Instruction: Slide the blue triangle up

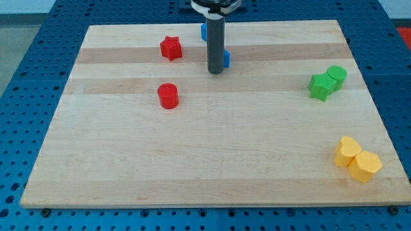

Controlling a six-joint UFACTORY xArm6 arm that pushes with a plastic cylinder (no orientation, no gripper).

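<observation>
My dark rod comes down from the view's top centre, and my tip [216,72] rests on the board. A blue block [227,58] peeks out just right of the rod, mostly hidden behind it; its shape cannot be made out. A second blue block [203,31] shows at the rod's left near the board's top edge, also largely hidden. Which of the two is the triangle cannot be told. My tip is right next to the lower blue block, slightly below and to its left.
A red star [171,48] lies at upper left, a red cylinder [167,95] below it. Two green blocks [327,82] touch at the right. Two yellow blocks [357,160] touch at lower right. The wooden board [205,160] lies on a blue perforated table.
</observation>
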